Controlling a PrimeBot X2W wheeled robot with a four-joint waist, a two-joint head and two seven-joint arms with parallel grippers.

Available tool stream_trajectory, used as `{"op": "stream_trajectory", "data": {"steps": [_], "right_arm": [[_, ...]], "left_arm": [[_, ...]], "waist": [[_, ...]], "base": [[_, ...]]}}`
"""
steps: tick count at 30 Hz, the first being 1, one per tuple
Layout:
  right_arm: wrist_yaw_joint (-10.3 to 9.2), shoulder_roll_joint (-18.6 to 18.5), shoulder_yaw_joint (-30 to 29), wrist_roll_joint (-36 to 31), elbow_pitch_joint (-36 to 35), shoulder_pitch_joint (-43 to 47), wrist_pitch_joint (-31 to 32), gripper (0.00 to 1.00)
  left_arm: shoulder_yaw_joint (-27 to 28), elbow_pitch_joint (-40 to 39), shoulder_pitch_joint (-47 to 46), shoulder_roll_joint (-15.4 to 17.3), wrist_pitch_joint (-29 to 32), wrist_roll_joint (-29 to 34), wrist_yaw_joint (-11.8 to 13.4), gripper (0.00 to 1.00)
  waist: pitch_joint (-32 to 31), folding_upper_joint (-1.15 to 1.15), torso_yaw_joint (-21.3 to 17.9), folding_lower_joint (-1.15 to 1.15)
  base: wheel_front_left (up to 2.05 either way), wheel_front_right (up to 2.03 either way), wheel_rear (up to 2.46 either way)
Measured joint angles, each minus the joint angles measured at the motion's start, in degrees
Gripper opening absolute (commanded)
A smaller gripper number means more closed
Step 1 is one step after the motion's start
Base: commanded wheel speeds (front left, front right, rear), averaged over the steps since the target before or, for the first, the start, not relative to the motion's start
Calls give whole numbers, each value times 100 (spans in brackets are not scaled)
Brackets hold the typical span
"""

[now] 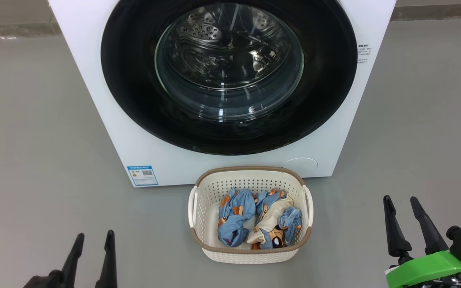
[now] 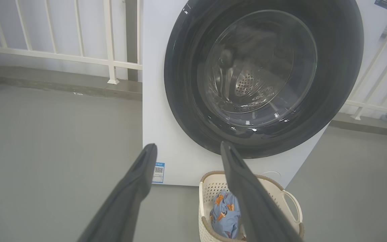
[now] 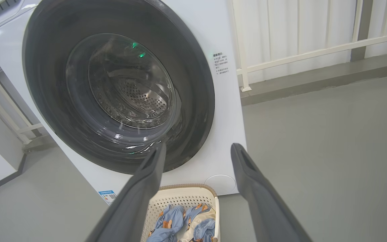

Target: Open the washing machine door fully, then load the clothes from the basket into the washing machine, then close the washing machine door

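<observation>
The white washing machine [image 1: 106,120] stands ahead with its round black-rimmed door [image 1: 134,80] shut flat against the front; the steel drum shows through the glass. On the floor just before it sits the cream basket [image 1: 204,188], holding blue and cream bear-print clothes [image 1: 236,214]. My left gripper [image 1: 94,238] is open at the lower left, well left of the basket. At the lower right my right gripper [image 1: 400,202] is open, right of the basket. Both are empty. The wrist views show the door [image 2: 183,84] [image 3: 39,84], basket [image 2: 213,186] [image 3: 186,198] and clothes [image 2: 225,215] [image 3: 170,218] beyond open fingers.
Grey floor [image 1: 34,160] surrounds the machine on both sides. A white railing [image 2: 62,57] runs behind it, also at the right [image 3: 314,52]. A blue label sticker [image 1: 142,175] marks the machine's lower left front, and a round cap [image 1: 300,165] sits at its lower right.
</observation>
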Motion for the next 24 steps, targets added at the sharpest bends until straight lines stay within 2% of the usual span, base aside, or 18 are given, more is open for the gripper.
{"op": "stream_trajectory", "data": {"steps": [10,24], "right_arm": [[0,64,4,0,-3,-1,0,100],[0,85,1,0,-18,-3,0,100]], "left_arm": [[151,8,-5,-1,0,58,0,100],[163,8,-40,-48,0,197,0,100]], "waist": [[33,0,-53,0],[137,0,-137,0]], "base": [[59,59,-119],[120,120,-241]]}}
